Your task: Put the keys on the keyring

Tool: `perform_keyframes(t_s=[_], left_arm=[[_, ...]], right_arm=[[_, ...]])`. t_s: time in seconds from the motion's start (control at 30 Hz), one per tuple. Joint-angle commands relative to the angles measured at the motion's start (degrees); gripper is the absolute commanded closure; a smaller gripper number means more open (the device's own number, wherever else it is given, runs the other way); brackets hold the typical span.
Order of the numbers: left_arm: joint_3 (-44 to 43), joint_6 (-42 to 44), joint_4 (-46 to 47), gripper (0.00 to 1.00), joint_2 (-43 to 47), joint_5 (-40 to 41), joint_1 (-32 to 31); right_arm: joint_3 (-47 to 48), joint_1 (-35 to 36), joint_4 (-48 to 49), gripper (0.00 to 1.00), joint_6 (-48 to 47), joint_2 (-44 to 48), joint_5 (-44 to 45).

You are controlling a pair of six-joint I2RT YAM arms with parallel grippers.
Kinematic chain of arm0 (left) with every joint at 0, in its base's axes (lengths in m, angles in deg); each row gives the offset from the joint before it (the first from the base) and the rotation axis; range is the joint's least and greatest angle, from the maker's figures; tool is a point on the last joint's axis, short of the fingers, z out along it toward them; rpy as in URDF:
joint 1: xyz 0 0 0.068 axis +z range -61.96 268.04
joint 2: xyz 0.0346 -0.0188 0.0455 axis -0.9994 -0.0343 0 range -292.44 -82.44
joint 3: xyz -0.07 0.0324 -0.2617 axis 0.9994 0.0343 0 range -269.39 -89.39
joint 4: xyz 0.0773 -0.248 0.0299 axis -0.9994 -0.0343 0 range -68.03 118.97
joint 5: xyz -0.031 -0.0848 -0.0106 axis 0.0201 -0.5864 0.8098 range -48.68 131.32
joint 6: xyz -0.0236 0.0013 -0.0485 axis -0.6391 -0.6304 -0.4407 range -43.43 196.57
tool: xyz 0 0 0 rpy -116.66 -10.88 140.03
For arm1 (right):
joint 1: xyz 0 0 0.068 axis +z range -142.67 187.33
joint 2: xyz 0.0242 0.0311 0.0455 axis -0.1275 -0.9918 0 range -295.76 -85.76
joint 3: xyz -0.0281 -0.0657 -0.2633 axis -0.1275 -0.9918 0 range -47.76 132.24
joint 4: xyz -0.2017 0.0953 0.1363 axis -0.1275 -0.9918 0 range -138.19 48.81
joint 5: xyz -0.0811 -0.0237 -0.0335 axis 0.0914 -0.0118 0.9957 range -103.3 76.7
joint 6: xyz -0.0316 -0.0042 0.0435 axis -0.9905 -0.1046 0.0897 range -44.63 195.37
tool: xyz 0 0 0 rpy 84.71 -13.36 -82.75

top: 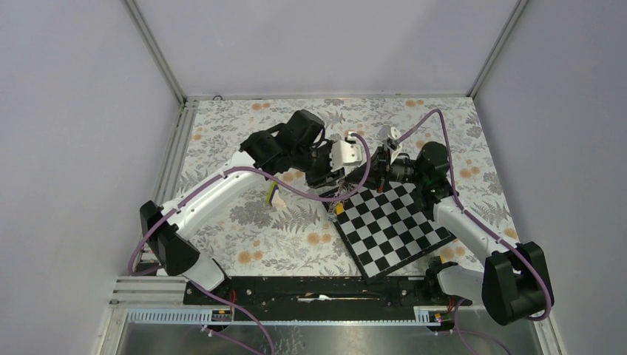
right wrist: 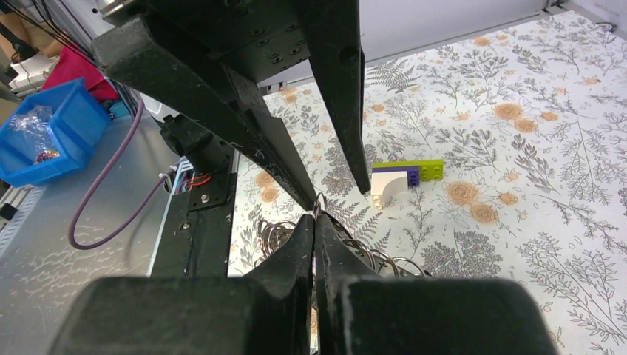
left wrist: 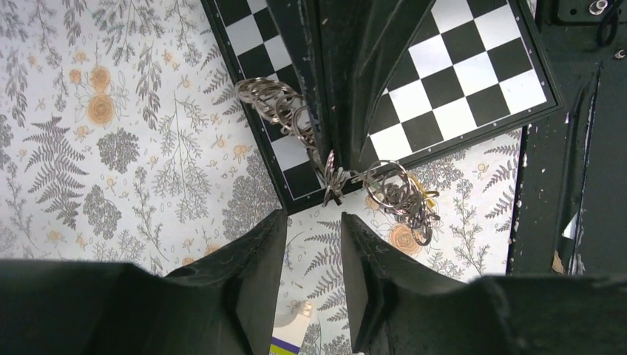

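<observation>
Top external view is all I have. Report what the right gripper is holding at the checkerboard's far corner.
Observer: The right gripper is shut on the grey metallic coiled keyring, whose loops hang off both sides of the pinch, by the black-and-white checkerboard corner.
Operator: Now give me the left gripper's jaws.
Observer: The left gripper is open and empty, with its tips close to the ring at that pinch.

the grey coiled keyring (left wrist: 275, 103) hangs over the chessboard (left wrist: 473, 74) corner.
</observation>
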Motion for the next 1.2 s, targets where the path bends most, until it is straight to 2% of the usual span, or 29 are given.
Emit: perform_keyframes(t_s=[0.0, 0.17, 0.5, 1.03, 1.17], left_arm=[[2.3, -1.4, 6.9, 0.61, 2.9, -4.4, -0.1], [4.4, -2.3, 9.4, 0.65, 2.6, -6.5, -0.1], [6.2, -2.3, 9.5, 1.00, 1.6, -9.4, -0.1], [6.8, -3.3, 10.8, 1.00, -0.6, -9.3, -0.7], [5.2, -3.5, 10.8, 0.95, -1.7, -9.3, -1.4]], right_arm=[[0.3, -0.7, 6.9, 1.00, 3.2, 0.3, -1.4], [0.0, -1.1, 7.1, 1.00, 3.4, 0.5, -1.3], [-0.3, -1.7, 7.8, 1.00, 4.1, 0.3, -0.8], [-1.1, -2.5, 11.0, 1.00, 6.9, -0.3, 1.2], [-1.8, -2.5, 10.9, 1.00, 6.4, -0.7, 2.3]])
